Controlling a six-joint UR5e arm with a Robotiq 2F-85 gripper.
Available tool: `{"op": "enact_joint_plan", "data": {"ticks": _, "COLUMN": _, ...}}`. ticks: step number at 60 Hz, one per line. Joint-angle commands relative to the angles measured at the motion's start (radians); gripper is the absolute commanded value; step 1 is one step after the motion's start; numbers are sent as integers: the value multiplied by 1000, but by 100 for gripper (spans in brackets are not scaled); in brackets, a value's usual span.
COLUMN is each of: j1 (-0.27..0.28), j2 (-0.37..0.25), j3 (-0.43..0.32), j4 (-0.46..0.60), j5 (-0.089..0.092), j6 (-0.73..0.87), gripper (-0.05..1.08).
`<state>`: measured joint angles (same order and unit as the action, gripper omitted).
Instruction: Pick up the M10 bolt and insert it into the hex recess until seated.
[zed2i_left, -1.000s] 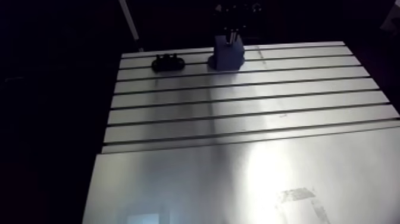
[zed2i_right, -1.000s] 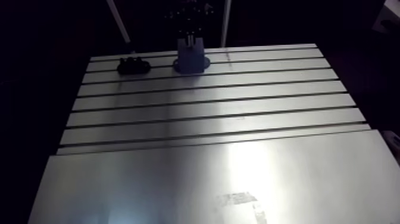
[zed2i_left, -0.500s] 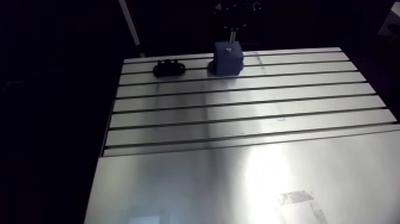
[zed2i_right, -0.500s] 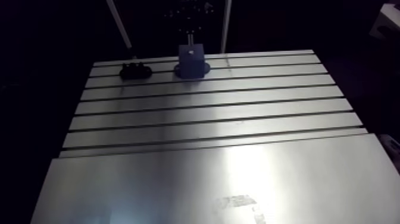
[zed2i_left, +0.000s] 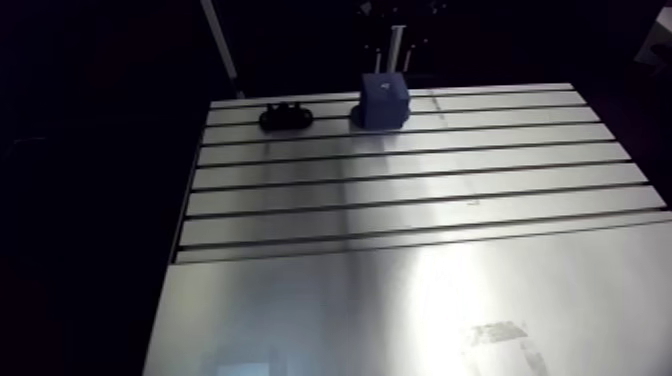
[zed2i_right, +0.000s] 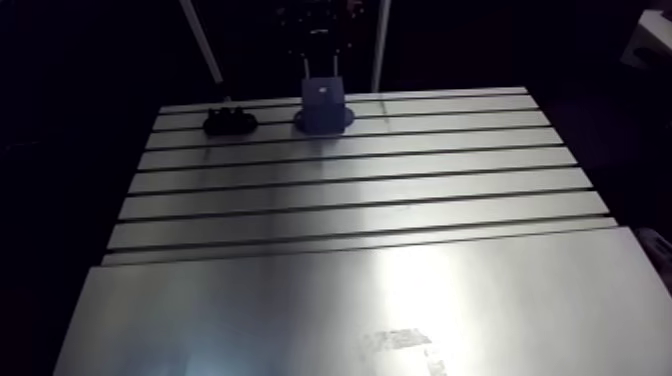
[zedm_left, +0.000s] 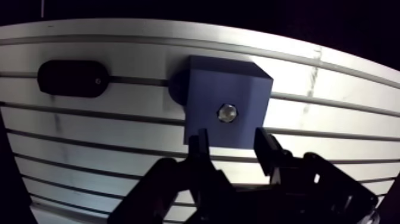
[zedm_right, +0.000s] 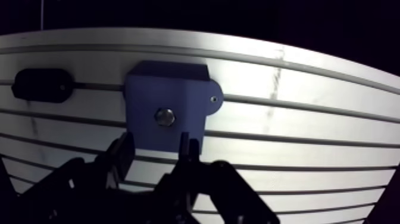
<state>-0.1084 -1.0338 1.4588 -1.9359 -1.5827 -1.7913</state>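
Pincer (zedm_left: 231, 140) pts straight down, vert.; both fingers (zedm_left: 200, 148) spread well apart.

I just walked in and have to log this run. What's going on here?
A single robot arm is working at a slotted metal table. Its gripper hovers just above a blue block, with the fingers open and holding nothing. The bolt sits in the recess in the block's top face and looks seated. A black part lies beside the block, untouched.
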Motion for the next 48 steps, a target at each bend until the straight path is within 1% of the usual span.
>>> {"op": "enact_joint_plan", "data": {"ticks": 1, "j1": 4, "j2": -31, "j3": -12, "j4": 27, "j5": 1, "j6": 3, "gripper": 0}}
{"op": "enact_joint_plan", "data": {"ticks": 2, "j1": 4, "j2": -31, "j3": -12, "j4": 27, "j5": 1, "j6": 3, "gripper": 0}}
{"op": "enact_joint_plan", "data": {"ticks": 3, "j1": 4, "j2": -42, "j3": -20, "j4": 52, "j5": -2, "j6": 9, "gripper": 0}}
{"op": "enact_joint_plan", "data": {"ticks": 4, "j1": 4, "j2": -42, "j3": -20, "j4": 52, "j5": -2, "j6": 9, "gripper": 0}}
{"op": "enact_joint_plan", "data": {"ticks": 5, "j1": 4, "j2": -55, "j3": -28, "j4": 87, "j5": -5, "j6": 15, "gripper": 0}}
{"op": "enact_joint_plan", "data": {"ticks": 6, "j1": 4, "j2": -55, "j3": -28, "j4": 87, "j5": -5, "j6": 15, "gripper": 0}}
{"op": "enact_joint_plan", "data": {"ticks": 8, "j1": 4, "j2": -80, "j3": -55, "j4": 175, "j5": -13, "j6": 23, "gripper": 0}}
{"op": "enact_joint_plan", "data": {"ticks": 10, "j1": 4, "j2": -80, "j3": -55, "j4": 175, "j5": -13, "j6": 23, "gripper": 0}}
{"op": "enact_joint_plan", "data": {"ticks": 12, "j1": 3, "j2": -114, "j3": -68, "j4": 246, "j5": -18, "j6": 40, "gripper": 0}}
{"op": "enact_joint_plan", "data": {"ticks": 13, "j1": 3, "j2": -114, "j3": -68, "j4": 246, "j5": -18, "j6": 40, "gripper": 0}}
{"op": "enact_joint_plan", "data": {"ticks": 14, "j1": 3, "j2": -130, "j3": -71, "j4": 271, "j5": -19, "j6": 48, "gripper": 0}}
{"op": "enact_joint_plan", "data": {"ticks": 15, "j1": 3, "j2": -130, "j3": -71, "j4": 271, "j5": -19, "j6": 48, "gripper": 0}}
{"op": "enact_joint_plan", "data": {"ticks": 16, "j1": 3, "j2": -147, "j3": -71, "j4": 286, "j5": -20, "j6": 54, "gripper": 0}}
{"op": "enact_joint_plan", "data": {"ticks": 17, "j1": 3, "j2": -147, "j3": -71, "j4": 286, "j5": -20, "j6": 54, "gripper": 0}}
{"op": "enact_joint_plan", "data": {"ticks": 18, "j1": 3, "j2": -165, "j3": -69, "j4": 298, "j5": -18, "j6": 57, "gripper": 0}}
{"op": "enact_joint_plan", "data": {"ticks": 19, "j1": 3, "j2": -165, "j3": -69, "j4": 298, "j5": -18, "j6": 57, "gripper": 0}}
{"op": "enact_joint_plan", "data": {"ticks": 20, "j1": 3, "j2": -184, "j3": -64, "j4": 313, "j5": -18, "j6": 58, "gripper": 0}}
{"op": "enact_joint_plan", "data": {"ticks": 21, "j1": 3, "j2": -184, "j3": -64, "j4": 313, "j5": -18, "j6": 58, "gripper": 0}}
{"op": "enact_joint_plan", "data": {"ticks": 22, "j1": 3, "j2": -204, "j3": -59, "j4": 332, "j5": -18, "j6": 59, "gripper": 0}}
{"op": "enact_joint_plan", "data": {"ticks": 23, "j1": 3, "j2": -204, "j3": -59, "j4": 332, "j5": -18, "j6": 59, "gripper": 0}}
{"op": "enact_joint_plan", "data": {"ticks": 24, "j1": 3, "j2": -222, "j3": -53, "j4": 349, "j5": -14, "j6": 63, "gripper": 0}}
{"op": "enact_joint_plan", "data": {"ticks": 25, "j1": 3, "j2": -222, "j3": -53, "j4": 349, "j5": -14, "j6": 63, "gripper": 0}}
{"op": "enact_joint_plan", "data": {"ticks": 26, "j1": 1, "j2": -239, "j3": -45, "j4": 363, "j5": -14, "j6": 66, "gripper": 0}}
{"op": "enact_joint_plan", "data": {"ticks": 31, "j1": 1, "j2": -268, "j3": -30, "j4": 376, "j5": -14, "j6": 71, "gripper": 0}}
{"op": "enact_joint_plan", "data": {"ticks": 33, "j1": 3, "j2": -297, "j3": -24, "j4": 382, "j5": -15, "j6": 74, "gripper": 1}}
{"op": "enact_joint_plan", "data": {"ticks": 38, "j1": 1, "j2": -314, "j3": -31, "j4": 401, "j5": -16, "j6": 74, "gripper": 1}}
{"op": "enact_joint_plan", "data": {"ticks": 43, "j1": -1, "j2": -335, "j3": -48, "j4": 444, "j5": -18, "j6": 73, "gripper": 1}}
{"op": "enact_joint_plan", "data": {"ticks": 48, "j1": -2, "j2": -355, "j3": -42, "j4": 456, "j5": -19, "j6": 70, "gripper": 1}}
